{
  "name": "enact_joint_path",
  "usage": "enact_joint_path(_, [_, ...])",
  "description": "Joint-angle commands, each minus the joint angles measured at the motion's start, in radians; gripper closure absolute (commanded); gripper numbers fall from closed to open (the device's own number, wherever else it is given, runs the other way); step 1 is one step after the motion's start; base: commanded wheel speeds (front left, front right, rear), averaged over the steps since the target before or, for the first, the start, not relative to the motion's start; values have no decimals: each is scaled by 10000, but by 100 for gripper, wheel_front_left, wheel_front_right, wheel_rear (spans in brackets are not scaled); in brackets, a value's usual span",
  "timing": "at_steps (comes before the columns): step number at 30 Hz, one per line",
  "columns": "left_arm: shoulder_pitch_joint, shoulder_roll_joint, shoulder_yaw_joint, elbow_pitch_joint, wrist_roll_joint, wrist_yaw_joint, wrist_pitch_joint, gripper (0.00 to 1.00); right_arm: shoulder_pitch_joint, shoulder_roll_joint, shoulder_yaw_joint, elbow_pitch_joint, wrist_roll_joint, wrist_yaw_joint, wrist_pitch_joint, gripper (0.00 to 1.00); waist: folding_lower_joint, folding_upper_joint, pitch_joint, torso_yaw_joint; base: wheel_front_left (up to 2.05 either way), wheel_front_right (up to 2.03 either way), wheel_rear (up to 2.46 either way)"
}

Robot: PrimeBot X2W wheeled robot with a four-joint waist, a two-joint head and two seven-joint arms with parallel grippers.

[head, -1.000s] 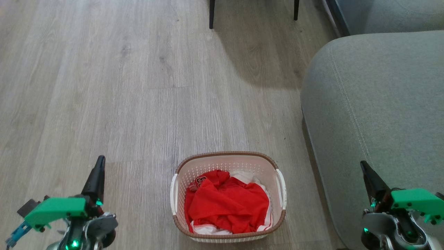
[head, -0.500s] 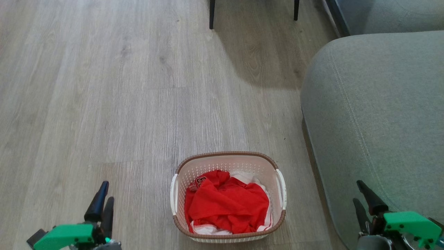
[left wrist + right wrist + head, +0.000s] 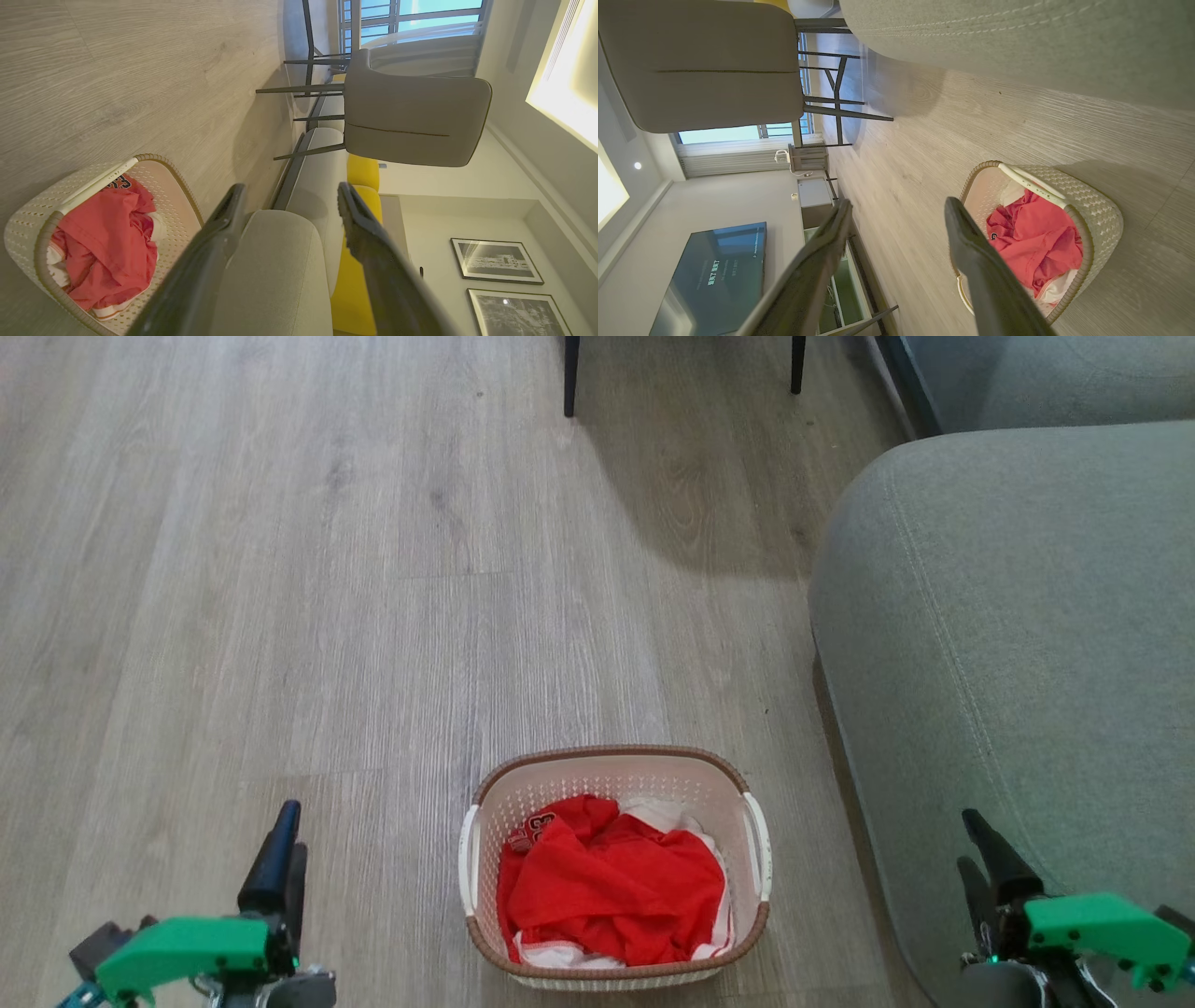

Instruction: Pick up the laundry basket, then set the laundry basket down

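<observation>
Laundry basket (image 3: 611,775) on floor (image 3: 373,616), between arms, near sofa (image 3: 1008,616); red garment (image 3: 607,887) inside. Left gripper (image 3: 288,831), right gripper (image 3: 971,845) well apart from basket — jaws of both spread, empty. Approach step: bring each gripper to its side handle (image 3: 467,859), close together, lift level — uneven grip likely tips basket.

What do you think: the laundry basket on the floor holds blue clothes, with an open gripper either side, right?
Not blue: the head view shows red and white clothes in the laundry basket. It does stand on the floor, with the open left gripper and right gripper either side.
</observation>
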Motion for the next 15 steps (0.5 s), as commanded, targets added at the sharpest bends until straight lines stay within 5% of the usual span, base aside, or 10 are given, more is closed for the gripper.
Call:
enact_joint_path(1, [-457,56,-12,-478,265,45,-95,0,-357,-57,-2,-414,-226,19,-120,0,0,0,-5,0,0,0,0])
enact_joint_path(15, [-496,63,-511,-1135,2419,338,-506,0,-298,-74,174,-1158,-2329,26,-530,0,0,0,-47,6,0,0,0])
